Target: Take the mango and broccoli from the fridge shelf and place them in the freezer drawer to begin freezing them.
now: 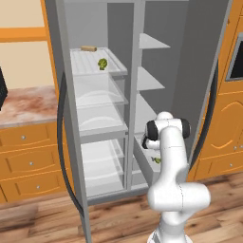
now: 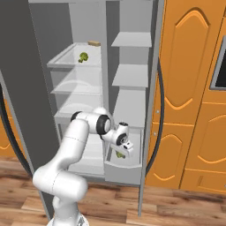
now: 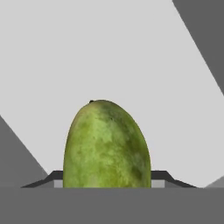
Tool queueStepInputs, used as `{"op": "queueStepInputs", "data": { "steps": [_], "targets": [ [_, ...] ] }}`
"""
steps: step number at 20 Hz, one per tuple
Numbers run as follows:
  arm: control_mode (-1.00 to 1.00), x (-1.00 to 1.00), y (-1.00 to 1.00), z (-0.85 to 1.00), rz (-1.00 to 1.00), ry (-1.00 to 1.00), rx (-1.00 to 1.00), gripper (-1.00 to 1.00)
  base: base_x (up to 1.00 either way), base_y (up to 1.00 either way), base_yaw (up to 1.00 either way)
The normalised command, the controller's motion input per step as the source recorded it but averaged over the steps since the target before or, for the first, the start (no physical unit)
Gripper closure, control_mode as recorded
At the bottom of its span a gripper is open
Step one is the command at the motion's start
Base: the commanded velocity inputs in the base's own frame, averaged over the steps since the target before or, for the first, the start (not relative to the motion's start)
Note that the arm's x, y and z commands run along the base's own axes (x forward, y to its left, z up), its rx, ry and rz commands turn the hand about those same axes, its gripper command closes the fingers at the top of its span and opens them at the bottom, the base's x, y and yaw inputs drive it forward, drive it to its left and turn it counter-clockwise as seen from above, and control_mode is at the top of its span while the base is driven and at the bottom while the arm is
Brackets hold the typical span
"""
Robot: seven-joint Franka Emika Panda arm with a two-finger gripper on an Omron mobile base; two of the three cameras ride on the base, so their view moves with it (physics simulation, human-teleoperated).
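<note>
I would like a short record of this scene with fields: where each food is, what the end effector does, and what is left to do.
mango: between the fingers of the end effector, low over the freezer drawer
broccoli: on the fridge shelf, upper left
tan block: at the back of the same shelf
end effector: closed on the mango
freezer drawer: pulled out
remaining: release the mango, then fetch the broccoli
</note>
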Motion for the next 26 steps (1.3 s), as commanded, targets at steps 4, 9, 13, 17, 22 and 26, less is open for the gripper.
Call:
{"op": "queueStepInputs", "data": {
  "steps": [4, 9, 13, 17, 22, 26],
  "targets": [
    [-1.0, -0.07, 0.0, -0.92, 0.06, 0.0, 0.0, 1.0, 0.0, 0.0, 0.0],
    [-1.0, -0.4, 0.0, -0.68, 0.06, 0.0, 0.0, 1.0, 0.0, 0.0, 0.0],
    [-1.0, -0.73, 0.0, -0.3, 0.02, 0.0, 0.04, 1.0, 0.0, 0.0, 0.0],
    [-1.0, -0.96, 0.0, -0.22, 0.02, 0.0, 0.07, 1.0, 0.0, 0.0, 0.0],
    [-1.0, -0.57, 0.01, -0.47, 0.0, 0.0, 0.01, -1.0, 0.0, 0.0, 0.0],
    [-1.0, 0.0, 0.0, -0.06, 0.0, -0.04, 0.0, -1.0, 0.0, 0.0, 0.0]
  ]
}}
